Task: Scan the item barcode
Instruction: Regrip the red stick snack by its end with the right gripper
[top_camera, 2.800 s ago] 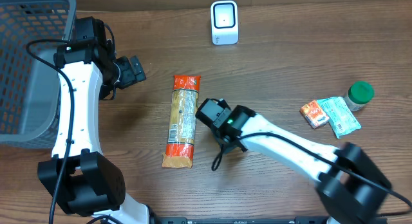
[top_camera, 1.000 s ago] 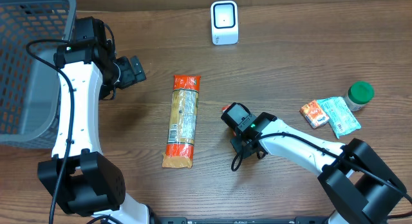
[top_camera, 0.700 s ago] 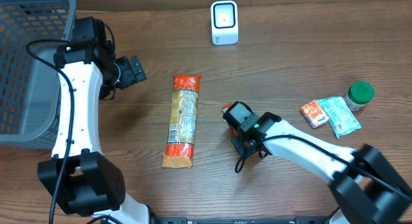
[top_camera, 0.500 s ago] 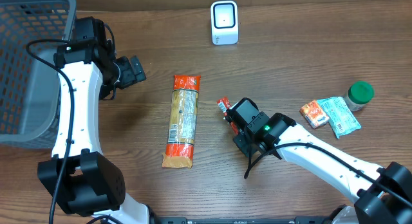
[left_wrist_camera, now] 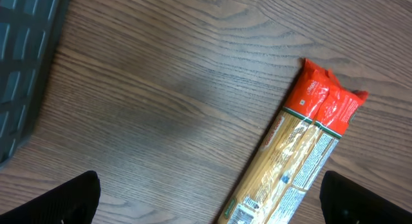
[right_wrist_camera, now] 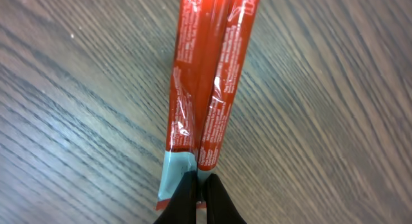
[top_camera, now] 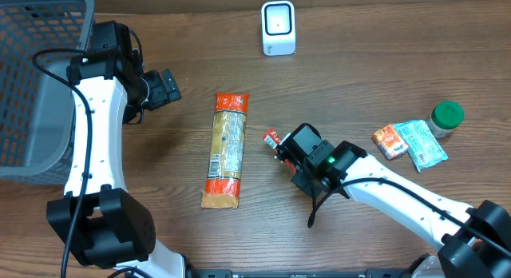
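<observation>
The right gripper point(right_wrist_camera: 198, 197) is pinched tight on the flat, pale end seal of a red twin-stick packet point(right_wrist_camera: 206, 76). Its two dark fingertips meet with only the film between them. The rest of the packet runs straight out from the jaws over the wooden table point(top_camera: 359, 78). Whether its far end rests on the wood or hangs clear I cannot tell.

This gripper and packet sit just to the right of the long pasta packet point(top_camera: 226, 150), about level with its middle and apart from it. The white scanner point(top_camera: 278, 28) stands well beyond the pasta packet's upper end and a little to its right.

The left gripper point(top_camera: 168, 86) hangs to the left of the pasta packet with its jaws spread wide and nothing in them. The grey basket point(top_camera: 32, 86) is further left again.

The red packet looks very light, with a thin, glossy wrapper. I judge it slick and floppy, likely to droop or swing from a single end hold. The crimped seal is the sensible place to grip, since it is flat and holds no contents to crush. A barcode shows on the visible face near the far end, but the packet may need turning towards the scanner.
</observation>
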